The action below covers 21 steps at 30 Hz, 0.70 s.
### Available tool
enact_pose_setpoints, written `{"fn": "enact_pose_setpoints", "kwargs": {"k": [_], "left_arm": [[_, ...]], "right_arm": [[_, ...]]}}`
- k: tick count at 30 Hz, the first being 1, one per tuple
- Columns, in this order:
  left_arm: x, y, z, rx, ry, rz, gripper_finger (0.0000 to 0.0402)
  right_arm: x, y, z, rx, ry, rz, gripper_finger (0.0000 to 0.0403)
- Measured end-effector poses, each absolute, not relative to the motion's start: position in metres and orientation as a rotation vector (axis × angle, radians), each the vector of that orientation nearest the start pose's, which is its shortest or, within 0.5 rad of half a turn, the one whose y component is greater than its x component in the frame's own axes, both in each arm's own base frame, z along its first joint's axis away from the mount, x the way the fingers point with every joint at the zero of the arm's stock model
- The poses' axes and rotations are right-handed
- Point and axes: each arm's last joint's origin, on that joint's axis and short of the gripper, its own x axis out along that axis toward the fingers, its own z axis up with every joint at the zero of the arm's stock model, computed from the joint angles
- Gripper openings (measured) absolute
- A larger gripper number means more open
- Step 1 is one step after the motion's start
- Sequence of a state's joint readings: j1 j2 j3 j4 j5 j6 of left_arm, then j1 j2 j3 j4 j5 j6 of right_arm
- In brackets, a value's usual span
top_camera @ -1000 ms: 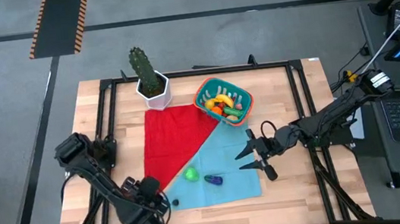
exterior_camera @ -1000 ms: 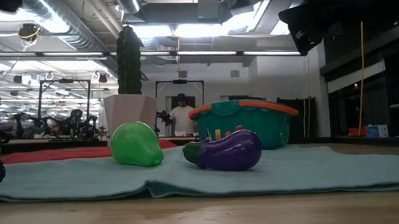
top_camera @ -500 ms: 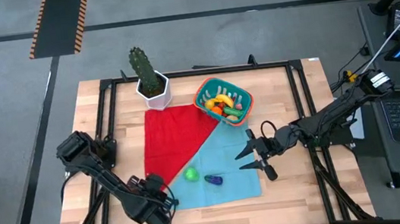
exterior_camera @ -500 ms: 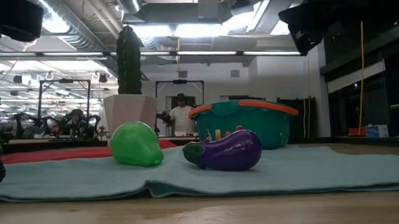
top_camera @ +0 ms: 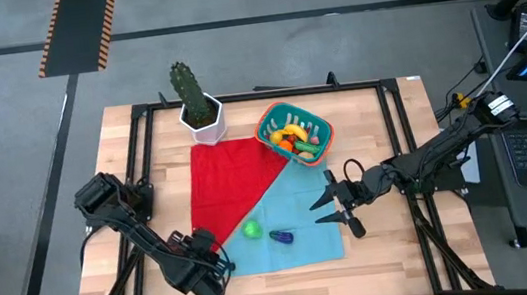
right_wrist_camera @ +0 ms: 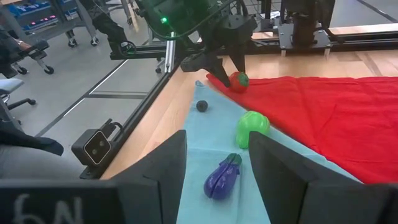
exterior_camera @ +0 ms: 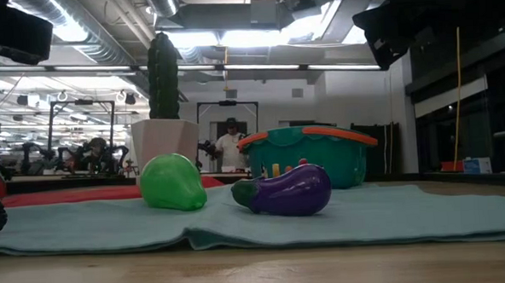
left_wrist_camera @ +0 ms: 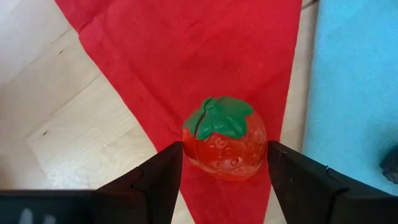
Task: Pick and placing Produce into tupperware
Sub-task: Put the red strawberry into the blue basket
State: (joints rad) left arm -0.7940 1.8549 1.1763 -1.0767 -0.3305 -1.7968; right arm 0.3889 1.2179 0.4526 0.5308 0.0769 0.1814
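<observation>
Left claw [left_wrist_camera: 225, 163] lowered — straddling strawberry [left_wrist_camera: 225, 144] over red cloth [left_wrist_camera: 186, 56]

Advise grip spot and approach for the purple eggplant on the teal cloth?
Judging from its pose, grip the purple eggplant across its fat mid-body, coming from above with fingers straddling its long axis. It lies flat on the teal cloth, clear of the green fruit.

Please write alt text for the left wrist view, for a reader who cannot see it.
The left gripper has a red toy strawberry between its two open dark fingers, above the tip of a red cloth on the wooden table.
</observation>
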Motion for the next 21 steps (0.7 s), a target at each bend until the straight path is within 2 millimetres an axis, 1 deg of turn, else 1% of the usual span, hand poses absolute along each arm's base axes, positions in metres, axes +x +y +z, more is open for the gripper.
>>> {"fn": "enact_pose_setpoints", "kwargs": {"k": [11,17,21], "left_arm": [[0.22,-0.211,0.156,-0.513,1.155,0.927,0.0222],[0.217,-0.207,0.142,-0.531,1.155,0.911,0.0222],[0.217,-0.206,0.141,-0.51,1.167,0.902,0.0222]], "right_arm": [[0.224,0.089,0.202,0.125,0.256,0.289,0.0174],[0.224,0.089,0.202,0.126,0.257,0.289,0.0174],[0.224,0.089,0.202,0.126,0.257,0.289,0.0174]]}}
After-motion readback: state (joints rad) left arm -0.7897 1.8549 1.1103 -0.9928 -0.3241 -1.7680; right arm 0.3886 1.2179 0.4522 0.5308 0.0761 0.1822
